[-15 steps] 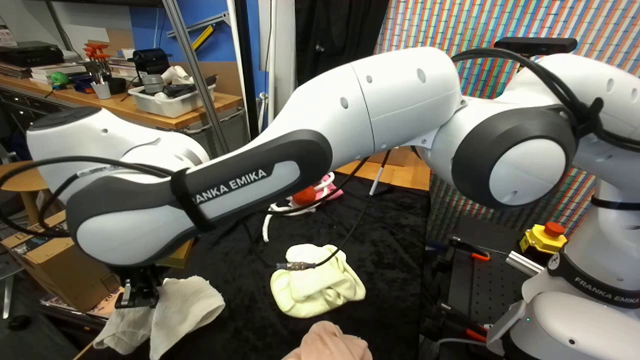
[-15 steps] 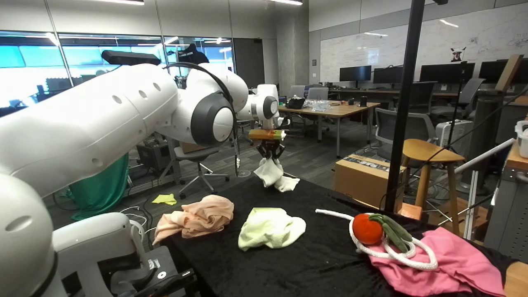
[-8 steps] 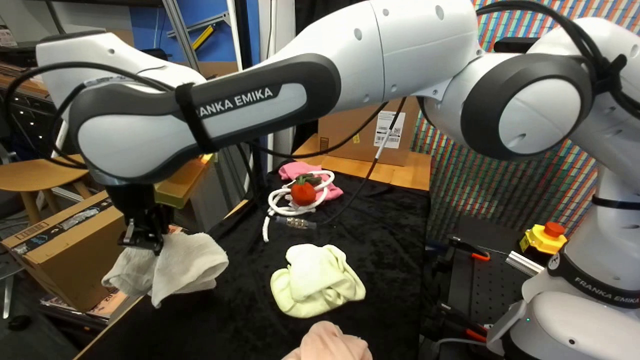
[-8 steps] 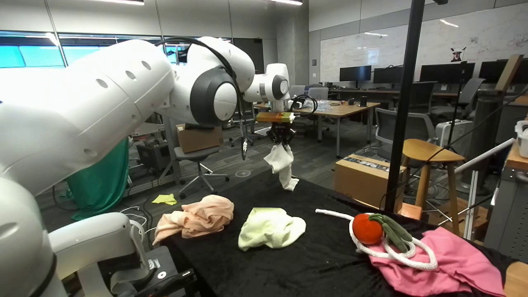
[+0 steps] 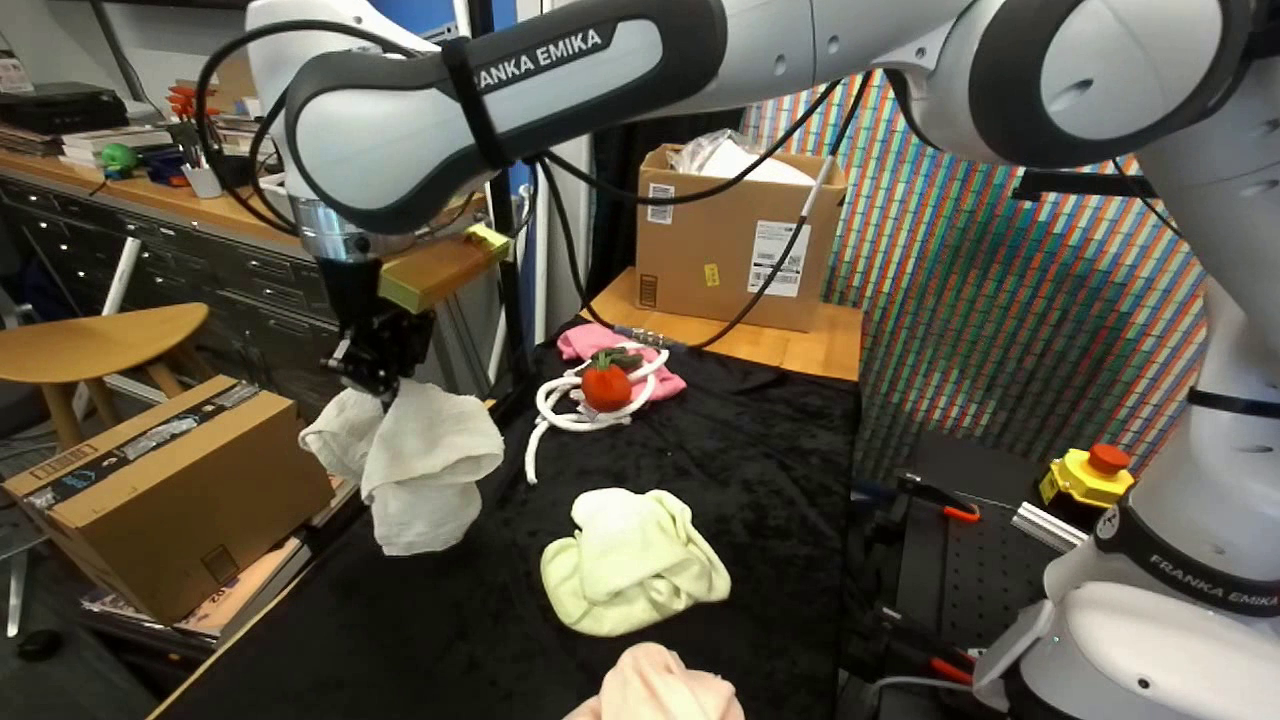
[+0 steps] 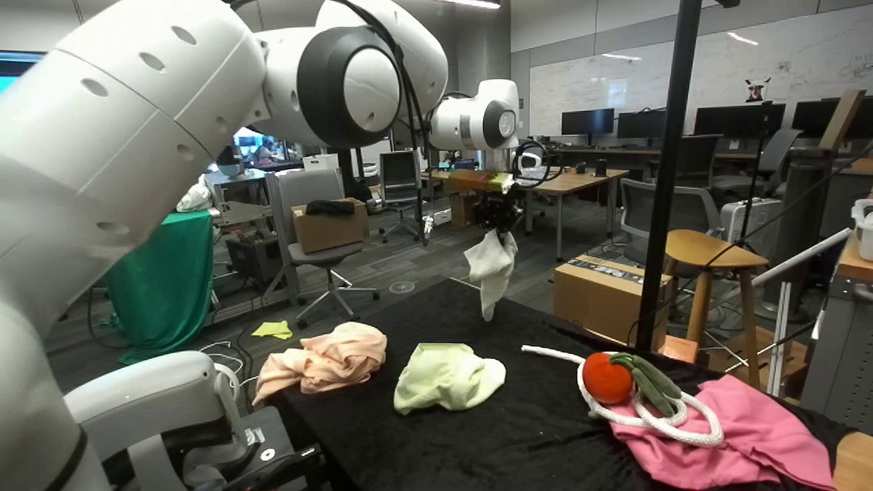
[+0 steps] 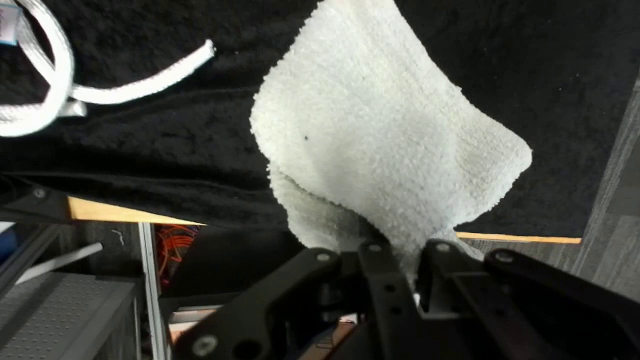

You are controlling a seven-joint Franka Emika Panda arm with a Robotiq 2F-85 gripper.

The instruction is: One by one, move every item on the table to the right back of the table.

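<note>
- Pinching the off-white terry cloth (image 7: 360, 110): gripper (image 7: 407, 255) narrow, jaws nearly together, bunched fabric between its fingertips (image 7: 372, 250).
- Cloth hangs down from the grip over the black-topped table (image 6: 477, 443), near its edge; can't tell if the lowest corner touches.
- Gripper well apart from everything else on the table.
- Pale yellow-green cloth (image 6: 447, 378) lies crumpled; peach cloth (image 6: 324, 361) bunched near it at the edge.
- White rope (image 6: 696, 440) looped partly over the pink cloth (image 6: 764, 436); red toy tomato (image 6: 607, 378) sits among the coils.
</note>
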